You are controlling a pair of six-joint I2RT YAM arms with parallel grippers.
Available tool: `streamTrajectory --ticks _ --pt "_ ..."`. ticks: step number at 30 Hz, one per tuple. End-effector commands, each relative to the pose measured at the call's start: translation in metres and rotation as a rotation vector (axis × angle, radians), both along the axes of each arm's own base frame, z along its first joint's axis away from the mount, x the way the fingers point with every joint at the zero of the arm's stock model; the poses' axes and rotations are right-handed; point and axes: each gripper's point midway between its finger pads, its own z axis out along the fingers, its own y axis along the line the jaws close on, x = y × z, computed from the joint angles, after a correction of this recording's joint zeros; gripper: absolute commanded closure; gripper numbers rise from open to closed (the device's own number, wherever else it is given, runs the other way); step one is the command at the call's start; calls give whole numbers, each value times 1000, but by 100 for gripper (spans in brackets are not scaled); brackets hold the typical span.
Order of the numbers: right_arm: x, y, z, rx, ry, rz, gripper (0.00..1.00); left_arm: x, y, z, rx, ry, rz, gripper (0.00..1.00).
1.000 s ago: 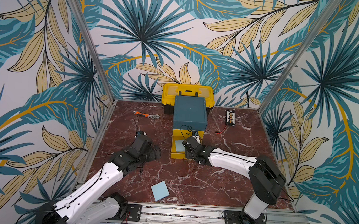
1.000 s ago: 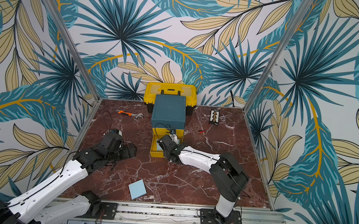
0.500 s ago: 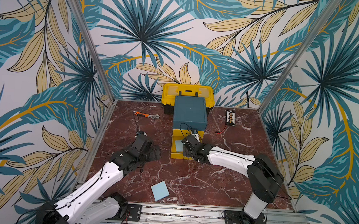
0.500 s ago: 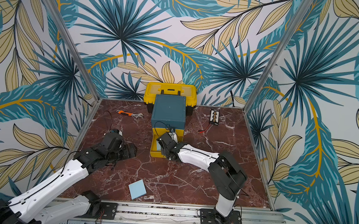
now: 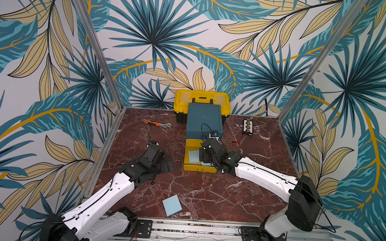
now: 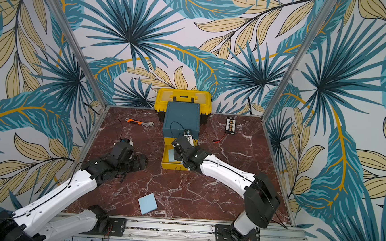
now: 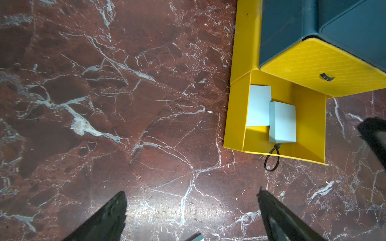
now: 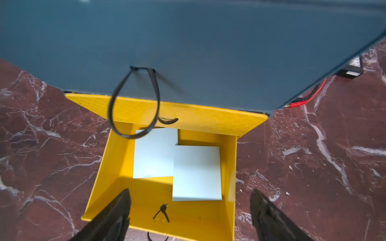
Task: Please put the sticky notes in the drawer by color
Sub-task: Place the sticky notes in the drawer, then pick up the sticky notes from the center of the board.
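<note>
Drawer chest (image 5: 204, 120): teal-topped, standing on the marbled surface (image 5: 228, 198); lowest yellow drawer (image 5: 186, 164) pulled out at the chest's front, both drawers above it shut.
Rear blue pad (image 8: 154, 153): flat inside the open drawer, close under the chest's front.
Front blue pad (image 8: 196, 173): in the same drawer, overlapping one edge of the rear blue pad.
Loose blue pad (image 5: 172, 205): flat on the surface, well in front of the chest.
Right fingers (image 8: 117, 212): apart, empty, above the open drawer's front wall.
Left fingers (image 7: 112, 217): spread wide, empty, over bare surface to the left of the chest's open drawer.
Yellow toolbox (image 5: 202, 98): just behind the chest.
Wrench (image 5: 158, 124): left of the chest.
</note>
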Motion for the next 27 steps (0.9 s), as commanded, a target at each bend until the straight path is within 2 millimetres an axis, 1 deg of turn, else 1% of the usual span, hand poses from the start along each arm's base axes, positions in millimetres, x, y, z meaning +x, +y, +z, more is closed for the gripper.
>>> streamTrajectory --ticks 1,3,5,12,15,20,23,27 --pt "-18 -12 4 -53 39 23 13 7 0 -4 9 -10 2 0" --pt "-29 -16 5 -105 35 23 14 8 0 -8 16 7 5 0" --pt "-42 -20 2 -128 58 22 14 8 0 -14 24 29 9 0" --pt "-84 -24 -26 -137 142 43 13 12 -5 -25 -60 60 -1 0" --pt "-102 -18 -34 -155 163 67 13 12 -5 -29 -77 71 1 0" --pt "-135 14 -47 -159 221 159 13 12 -2 -27 -76 70 5 0" --pt "-153 32 -54 -197 251 196 12 8 -2 -32 -121 91 11 0" --pt "-178 70 -71 -157 317 267 12 3 6 -40 -165 115 50 0"
